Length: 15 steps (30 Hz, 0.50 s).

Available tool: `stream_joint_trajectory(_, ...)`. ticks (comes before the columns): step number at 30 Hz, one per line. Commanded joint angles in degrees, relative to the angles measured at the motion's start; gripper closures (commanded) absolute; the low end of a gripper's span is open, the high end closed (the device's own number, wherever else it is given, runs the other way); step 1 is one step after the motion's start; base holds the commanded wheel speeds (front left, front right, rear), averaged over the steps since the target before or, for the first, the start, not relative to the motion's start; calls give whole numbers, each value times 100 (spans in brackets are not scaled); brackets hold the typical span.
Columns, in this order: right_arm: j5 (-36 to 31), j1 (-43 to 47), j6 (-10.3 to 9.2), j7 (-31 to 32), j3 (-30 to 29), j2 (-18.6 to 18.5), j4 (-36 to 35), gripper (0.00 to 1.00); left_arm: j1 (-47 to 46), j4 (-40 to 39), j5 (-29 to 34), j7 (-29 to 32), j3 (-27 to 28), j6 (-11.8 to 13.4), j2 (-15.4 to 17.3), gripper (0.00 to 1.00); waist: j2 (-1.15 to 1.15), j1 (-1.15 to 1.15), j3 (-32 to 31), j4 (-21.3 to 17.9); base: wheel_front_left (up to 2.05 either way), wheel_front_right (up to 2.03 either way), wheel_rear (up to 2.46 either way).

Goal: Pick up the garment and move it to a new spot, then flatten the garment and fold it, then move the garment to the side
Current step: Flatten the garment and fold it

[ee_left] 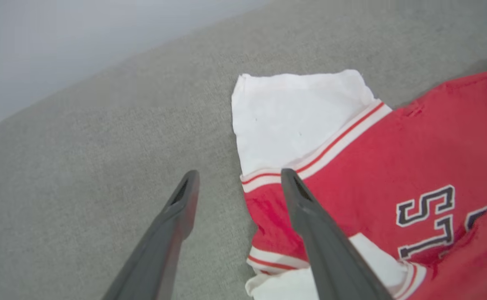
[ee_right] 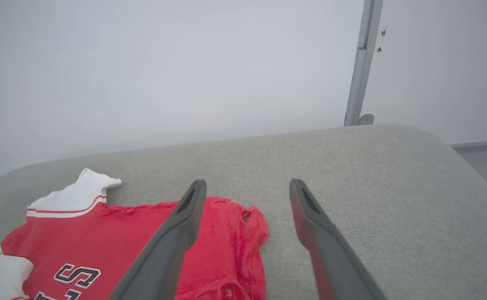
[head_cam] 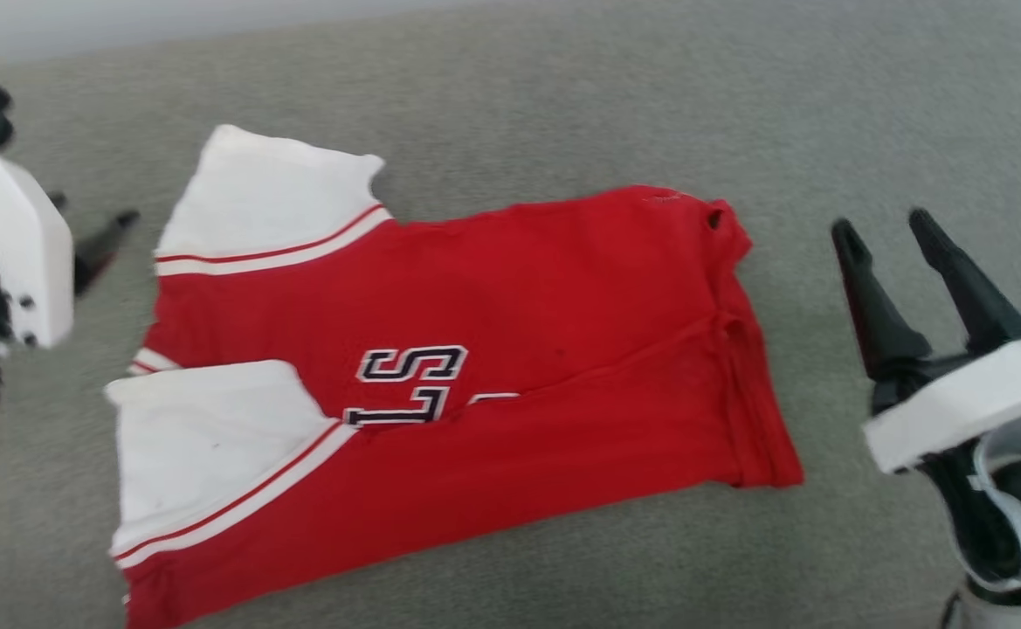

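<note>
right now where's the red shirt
In the head view the shirt lies on the grey cushion between the left tool and the right tool, white sleeves toward the left.

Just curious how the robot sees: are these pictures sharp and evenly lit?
Head view: slightly smeared, flat light, no glare on the garment. Left wrist view: left fingers soft-edged, garment's white sleeve crisper. Right wrist view: wide lens likely bows the far edge of the grey upholstery.
</note>
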Motion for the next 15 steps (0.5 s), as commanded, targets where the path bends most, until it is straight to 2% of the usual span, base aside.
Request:
stream_joint_trajectory(1,-68,-120,1,-291,154,62,72,0,-209,189,116,-36,57,-100,-50,0,0,0,198,-307,0,0,0)
stream_joint_trajectory(7,-57,-339,1,-1149,580,185,480,0,-790,983,304,62,84,-367,-325,0,0,0,566,-786,0,0,0)
stream_joint_trajectory(11,-14,-466,1,-1402,710,207,642,0,-1098,1516,403,150,52,-552,-462,0,0,0,799,-972,0,0,0)
stream_joint_trajectory(15,48,-578,1,-1520,773,214,736,0,-1281,1910,467,261,15,-591,-560,0,0,0,949,-1069,0,0,0)
